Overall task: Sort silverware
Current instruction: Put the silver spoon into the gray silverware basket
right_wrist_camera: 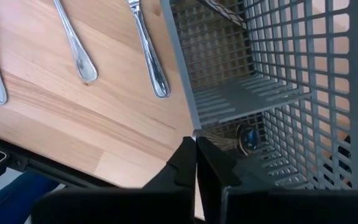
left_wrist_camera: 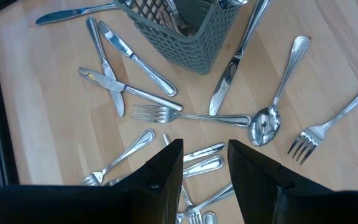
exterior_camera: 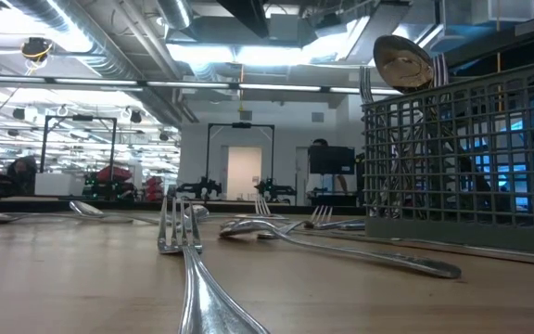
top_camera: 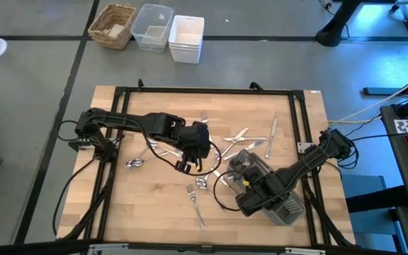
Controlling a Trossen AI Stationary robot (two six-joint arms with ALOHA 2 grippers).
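Silverware [top_camera: 243, 134] seen scattered over middle of wooden table [top_camera: 147, 212] — forks, spoons, knives lying flat, several crossed or touching. Few pieces stood upright in grey caddy [top_camera: 278, 202] at table's right near side; spoon bowl [exterior_camera: 402, 63] seen above caddy rim in low view.

Left gripper [top_camera: 193, 164] held over table centre above loose pieces, fingers parted, nothing held between them. Fork [left_wrist_camera: 188, 116] and spoon [left_wrist_camera: 278, 99] lie ahead of it.

Right gripper [right_wrist_camera: 196, 163] positioned at middle of caddy's long left side — fingers closed together, nothing seen gripped.
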